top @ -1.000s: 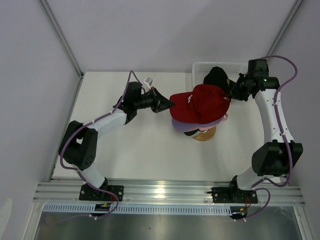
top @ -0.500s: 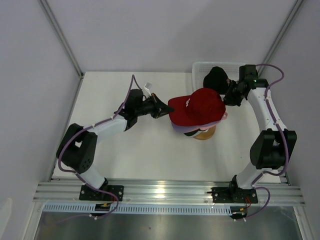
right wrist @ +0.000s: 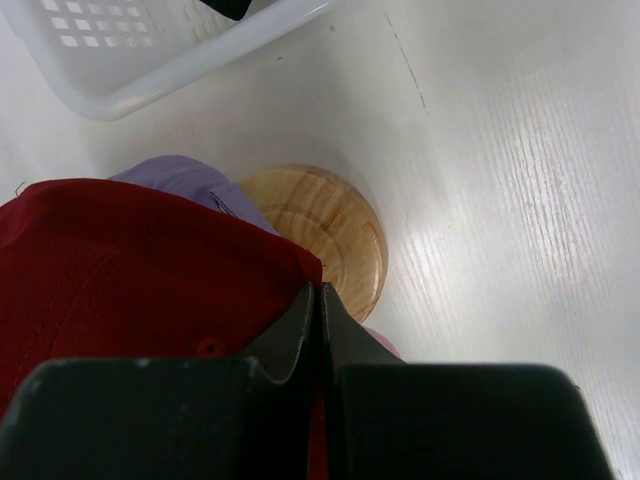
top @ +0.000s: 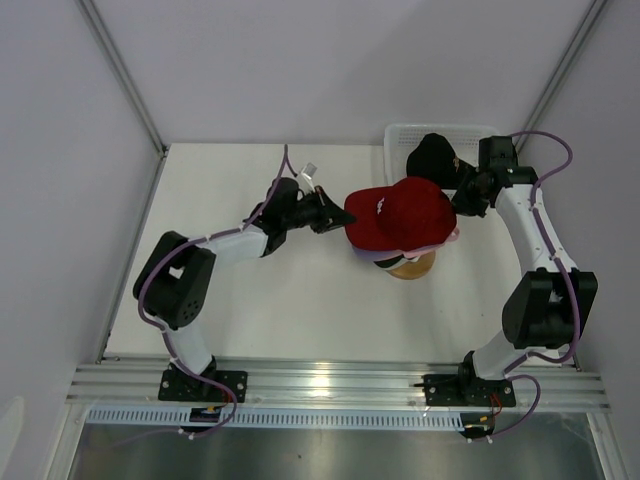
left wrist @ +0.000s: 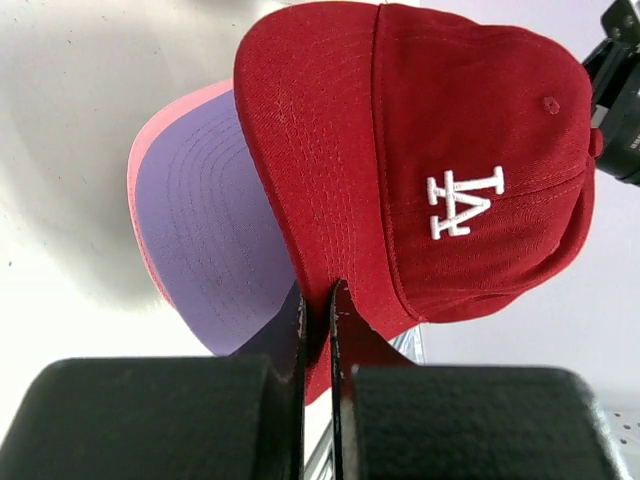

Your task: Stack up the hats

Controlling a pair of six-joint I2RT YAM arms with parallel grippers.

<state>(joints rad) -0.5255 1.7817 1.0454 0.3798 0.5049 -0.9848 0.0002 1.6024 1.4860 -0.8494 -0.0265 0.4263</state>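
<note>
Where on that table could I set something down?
Bare white table lies near, between the arm bases and the round wooden stand, and at the far-left corner. Crowded mid-right: left fingers and right fingers pinch the red fabric cap over the stand, white mesh basket behind.

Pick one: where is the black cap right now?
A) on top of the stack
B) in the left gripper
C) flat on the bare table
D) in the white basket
D: the black cap lies inside the white basket at the table's far right corner, while the red cap is the one on top of the stack.
</note>
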